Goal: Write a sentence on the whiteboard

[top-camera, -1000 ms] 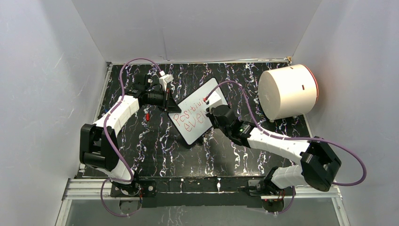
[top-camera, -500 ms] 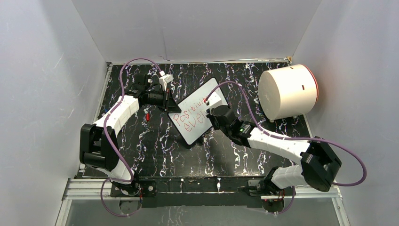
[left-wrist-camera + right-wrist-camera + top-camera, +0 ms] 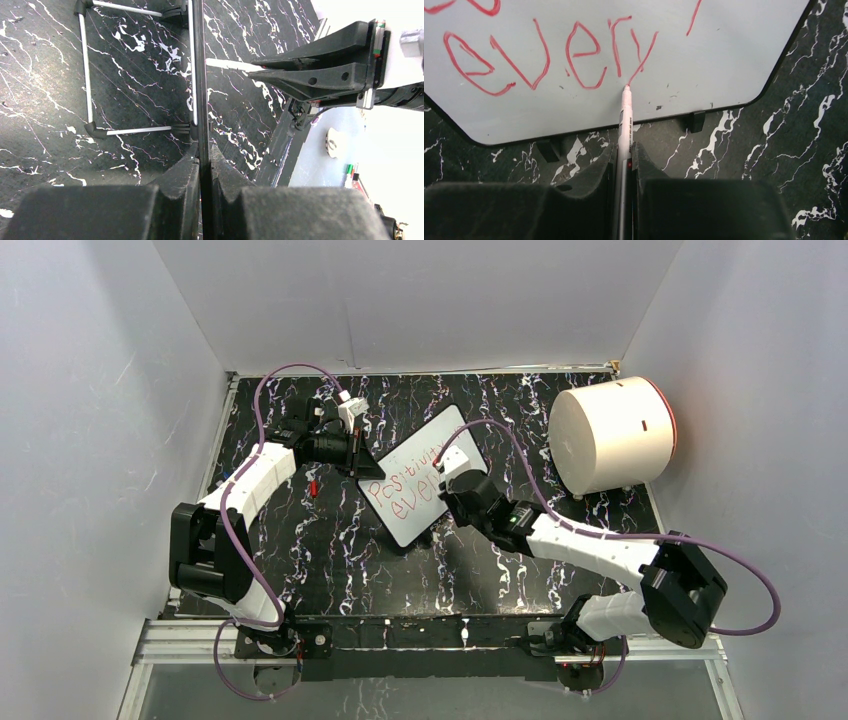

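The whiteboard (image 3: 425, 462) lies tilted on the black marbled table, with red writing (image 3: 410, 492) in two lines. In the right wrist view the board (image 3: 724, 55) shows the word "every" (image 3: 549, 60) in red. My right gripper (image 3: 624, 150) is shut on a white marker (image 3: 625, 125); its red tip touches the bottom of the "y". My left gripper (image 3: 202, 152) is shut on the board's thin black edge (image 3: 198, 75), seen edge-on. In the top view my left gripper (image 3: 362, 462) holds the board's left corner and my right gripper (image 3: 445, 483) is over its right side.
A big white cylinder (image 3: 612, 435) lies on its side at the back right. A small red object (image 3: 313, 487) lies left of the board. White walls enclose the table on three sides. The board's wire stand (image 3: 87, 65) shows in the left wrist view.
My right gripper has moved slightly down and left along the board with the marker, drawing the tail of the "y". The left arm and board have not moved.
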